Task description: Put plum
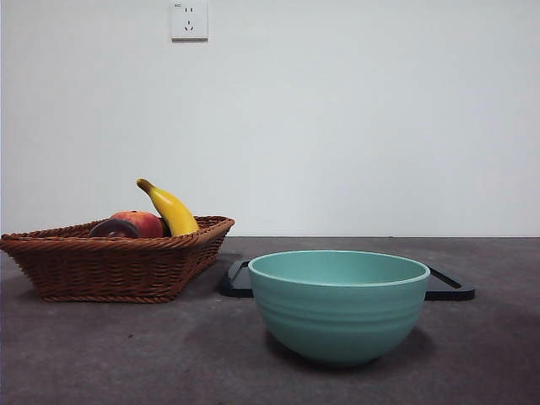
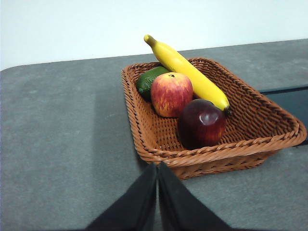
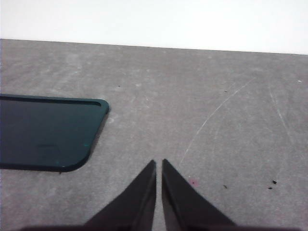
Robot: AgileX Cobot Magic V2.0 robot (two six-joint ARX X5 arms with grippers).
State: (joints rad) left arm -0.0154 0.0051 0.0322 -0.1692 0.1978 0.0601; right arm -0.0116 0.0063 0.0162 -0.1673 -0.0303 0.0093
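The plum (image 2: 201,123) lies in the wicker basket (image 2: 144,139), at the end nearest the left hand (image 2: 157,166), touching the banana (image 2: 192,74) and just beside the red apple (image 2: 171,94); a green fruit (image 2: 149,79) is seen behind them. The left hand is closed and empty, held short of the basket above the desk (image 2: 57,144). The right hand (image 3: 159,163) is likewise closed and empty, parked near the dark tray (image 3: 43,132).

The reach is not yet begun. The jaws should first be opened wide — the plum is round and glossy, so a grip across its widest part is advised. A descent from above is best, clear of the basket's rim and the banana's tip. The teal bowl (image 1: 337,304) is probably the goal — the task does not say.
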